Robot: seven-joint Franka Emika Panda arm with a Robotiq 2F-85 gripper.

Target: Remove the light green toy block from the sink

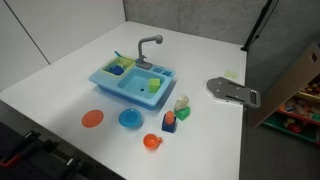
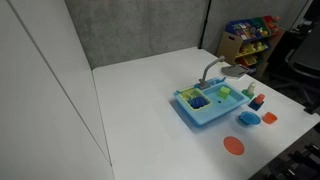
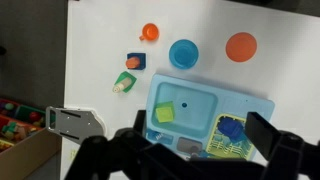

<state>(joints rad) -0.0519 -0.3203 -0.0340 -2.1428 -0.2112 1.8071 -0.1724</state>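
The gripper (image 3: 195, 152), jaws spread wide, is hovering above the sink (image 3: 262, 104) at the lower edge of the wrist view, while the light green toy block (image 3: 164, 113) is sitting in the open basin near frame centre. A clean pick likely means centring over the block and descending straight, fingers clearing the basin walls.

I see white bench (image 1: 60, 85) | grey textured wall (image 1: 190, 15) behind far edge | white panel (image 2: 40, 80) along a side edge | toy-filled shelf (image 2: 247, 35), dark office chair (image 2: 300, 55) beyond a far corner | brown side panel on the shelf | light even
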